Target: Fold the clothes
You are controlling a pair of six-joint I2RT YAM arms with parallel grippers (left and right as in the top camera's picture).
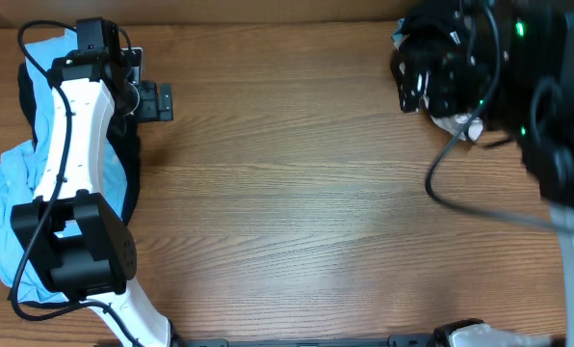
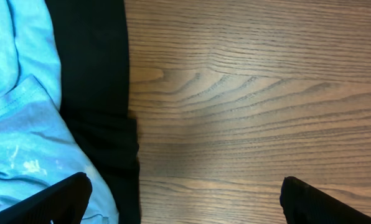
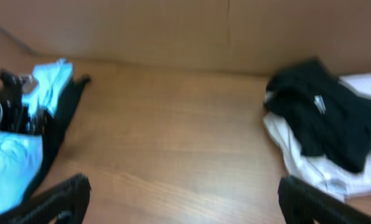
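Folding has not started, as far as the views show: no garment lies flat or folded. The black T-shirt [image 3: 335, 124] lies crumpled on white trousers [image 3: 310, 168], ahead of the right gripper [image 3: 182, 186] and off to one side, well apart from it (a small white label shows on it). That gripper's jaws stand spread, holding nothing. The left gripper [image 2: 185, 190] is likewise released over bare table [image 2: 254, 93]. A strip of black cloth [image 2: 95, 93] and the light blue shirt [image 2: 20, 143] lie to one side of its jaws. No container is in view. All the spreading and folding remains.
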